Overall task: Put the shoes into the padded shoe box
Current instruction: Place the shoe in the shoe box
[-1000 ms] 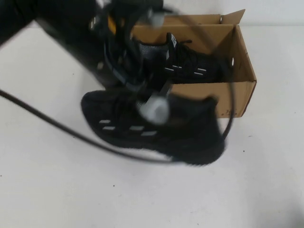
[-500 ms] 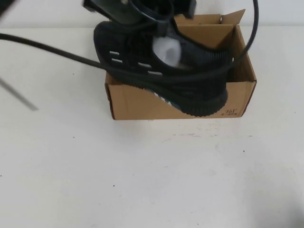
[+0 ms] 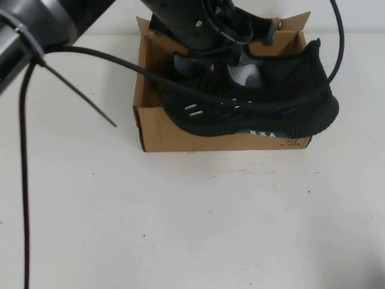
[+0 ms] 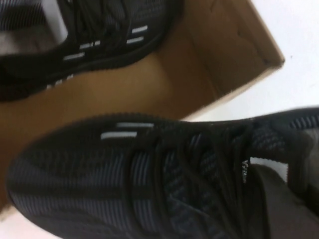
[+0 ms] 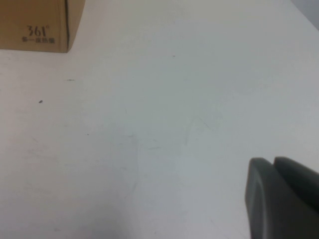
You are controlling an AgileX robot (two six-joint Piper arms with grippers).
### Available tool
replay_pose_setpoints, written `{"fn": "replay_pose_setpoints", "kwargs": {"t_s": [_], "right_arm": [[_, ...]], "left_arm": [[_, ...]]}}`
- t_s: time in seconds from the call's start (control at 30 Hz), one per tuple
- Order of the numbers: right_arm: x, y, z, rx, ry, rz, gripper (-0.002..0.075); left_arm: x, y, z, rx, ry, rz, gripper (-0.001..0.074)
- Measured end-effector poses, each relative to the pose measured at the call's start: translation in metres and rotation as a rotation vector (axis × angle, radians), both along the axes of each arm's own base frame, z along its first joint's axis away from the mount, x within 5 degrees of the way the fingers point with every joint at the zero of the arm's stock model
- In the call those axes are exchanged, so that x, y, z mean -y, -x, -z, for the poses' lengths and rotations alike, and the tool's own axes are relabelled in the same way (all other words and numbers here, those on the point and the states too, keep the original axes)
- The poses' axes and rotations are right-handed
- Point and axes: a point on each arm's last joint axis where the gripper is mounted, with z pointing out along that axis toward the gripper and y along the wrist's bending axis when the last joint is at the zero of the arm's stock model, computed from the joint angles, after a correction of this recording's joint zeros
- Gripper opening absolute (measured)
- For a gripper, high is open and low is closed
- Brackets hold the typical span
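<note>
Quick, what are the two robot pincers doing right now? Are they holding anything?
Left pincer: over the open shoe box, shut on the second shoe.
Right pincer: off to the side above the bare table, shut, holding nothing.

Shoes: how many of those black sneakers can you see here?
2. One black knit sneaker with white dashes hangs from the left gripper over the brown cardboard box, its heel past the right wall. The other sneaker lies inside. The right gripper rests near the table.
</note>
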Motion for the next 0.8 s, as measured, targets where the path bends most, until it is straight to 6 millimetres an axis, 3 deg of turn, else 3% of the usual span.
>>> {"fn": "replay_pose_setpoints", "kwargs": {"t_s": [0.4,0.8], "right_arm": [[0.0,0.0,0.0,0.0,0.0,0.0,-0.0007],[0.0,0.0,0.0,0.0,0.0,0.0,-0.0007]], "left_arm": [[0.015,-0.02,0.001,0.051,0.036,-0.019,0.0002],[0.023,-0.048,0.017,0.099,0.151,-0.117,0.0002]]}}
